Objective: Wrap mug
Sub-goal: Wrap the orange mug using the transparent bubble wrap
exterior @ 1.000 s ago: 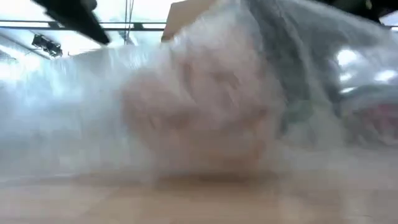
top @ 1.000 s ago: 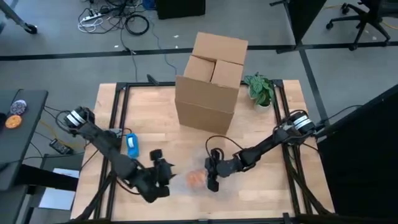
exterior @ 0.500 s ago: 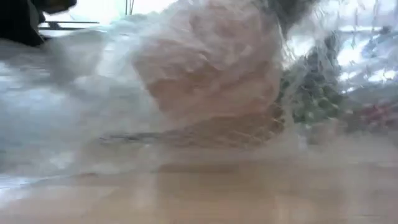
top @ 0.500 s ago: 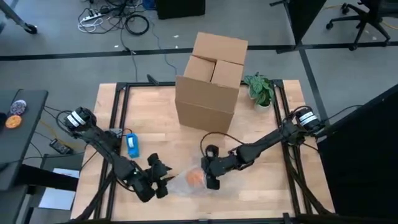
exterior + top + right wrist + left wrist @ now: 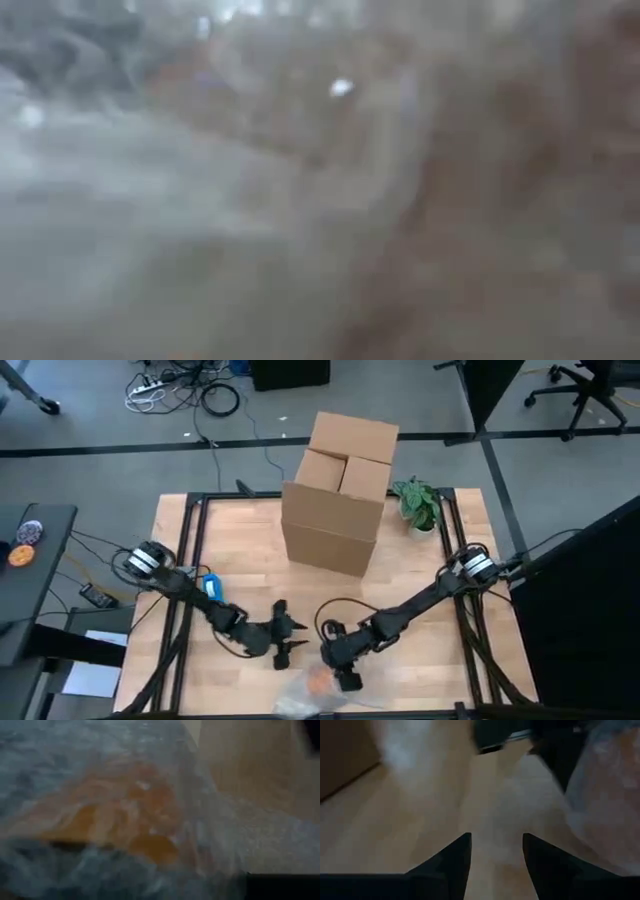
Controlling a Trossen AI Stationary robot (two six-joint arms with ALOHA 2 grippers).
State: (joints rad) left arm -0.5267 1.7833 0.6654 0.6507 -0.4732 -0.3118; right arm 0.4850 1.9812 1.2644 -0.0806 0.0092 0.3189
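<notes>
The orange mug (image 5: 316, 682) lies inside clear bubble wrap (image 5: 298, 701) at the table's near edge. It fills the right wrist view (image 5: 135, 820) and the low view (image 5: 480, 190). My right gripper (image 5: 343, 672) sits low on the bundle's right side, shut on the wrap. My left gripper (image 5: 290, 638) is open, a little to the far left of the bundle, pointing toward the right arm. Nothing is between its fingers (image 5: 496, 850). The wrap (image 5: 607, 795) shows beyond them, apart from them. My right gripper holds the bubble wrap at the bundle's right side (image 5: 332, 678), coming down at a slant from the table's right. The wrap itself covers the place of contact in the wrist view, so the layers and the kind of hold are hidden. The bundle rests on the table.
A tall cardboard box (image 5: 340, 490) stands at the table's far middle, with a small potted plant (image 5: 415, 502) to its right. A blue object (image 5: 212, 591) lies at the left beside the left arm. Bare wood lies between the box and the grippers.
My right gripper has gone toward the table's near edge, and the wrapped mug has slid with it right up to the low camera. My left gripper has moved from the bundle's left side toward the right and a little toward the far edge.
</notes>
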